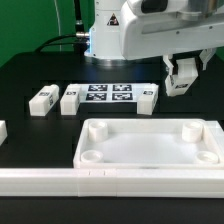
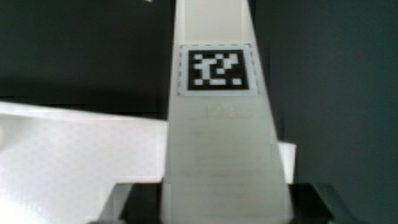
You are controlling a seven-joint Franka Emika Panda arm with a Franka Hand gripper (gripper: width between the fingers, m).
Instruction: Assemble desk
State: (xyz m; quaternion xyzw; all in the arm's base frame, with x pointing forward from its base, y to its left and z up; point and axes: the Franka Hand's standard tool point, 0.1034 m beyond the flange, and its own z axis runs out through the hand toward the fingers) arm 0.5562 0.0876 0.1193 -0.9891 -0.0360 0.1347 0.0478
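Note:
The white desk top, a tray with round corner sockets, lies at the front of the black table. My gripper hangs above the table just behind the top's far right corner. It is shut on a white block leg. In the wrist view the leg runs out from between the fingers with its tag facing the camera, and the desk top shows beside it. Two loose legs lie at the exterior view's left, and a third lies behind the top.
The marker board lies behind the desk top, between the loose legs. A long white rail bar runs along the front edge. A white piece is cut off at the exterior view's left edge. The robot base stands at the back.

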